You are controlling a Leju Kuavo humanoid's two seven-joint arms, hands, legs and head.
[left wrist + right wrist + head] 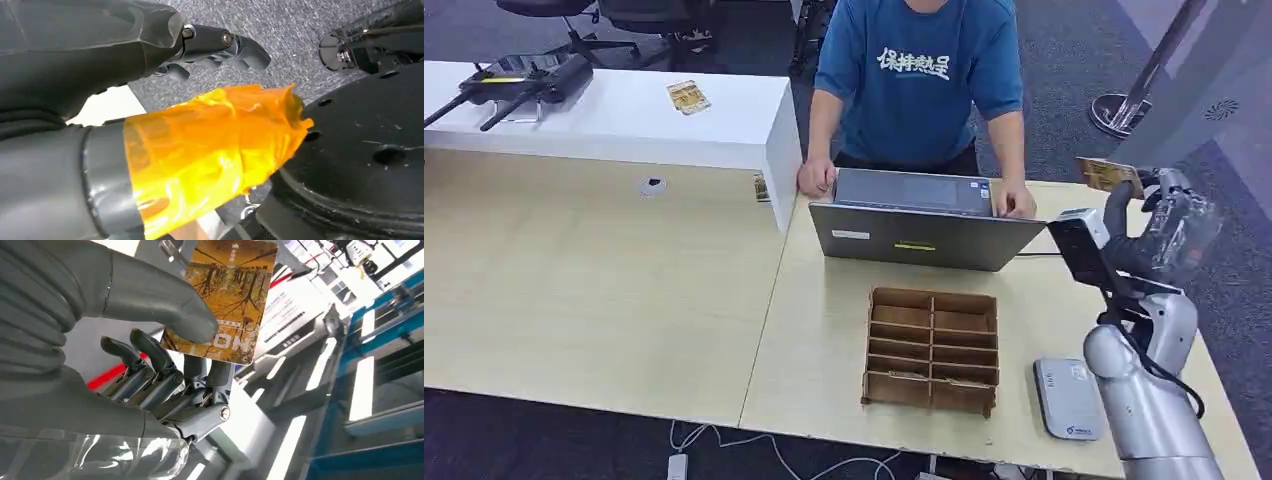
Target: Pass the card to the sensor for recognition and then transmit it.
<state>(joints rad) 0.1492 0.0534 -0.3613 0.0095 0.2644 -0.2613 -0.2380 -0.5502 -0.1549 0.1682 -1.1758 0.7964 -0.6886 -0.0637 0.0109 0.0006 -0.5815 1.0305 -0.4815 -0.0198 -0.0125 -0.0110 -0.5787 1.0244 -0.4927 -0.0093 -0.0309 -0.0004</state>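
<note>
The robot's right hand (1159,195) is raised high at the far right edge of the pale wooden table (624,290), pinching a small yellow-brown picture card (1109,175) between its thick grey thumb and darker fingers (150,355). In the right wrist view the card (225,295) stands clear of the hand, gripped near one short end, so its long axis runs away from the palm.

The flat grey-and-white card sensor (1067,397) lies on the table near the front right corner, well below the card and closer to the robot, just beside the right arm. The card seems to need lowering and bringing back toward the robot to meet it.

The left hand (215,47) hangs over grey carpet, fingers curled, holding nothing; orange film wraps its thumb.

A person in a blue shirt (919,80) leans over a grey laptop (919,225) beyond a brown wooden compartment tray (932,350).
</note>
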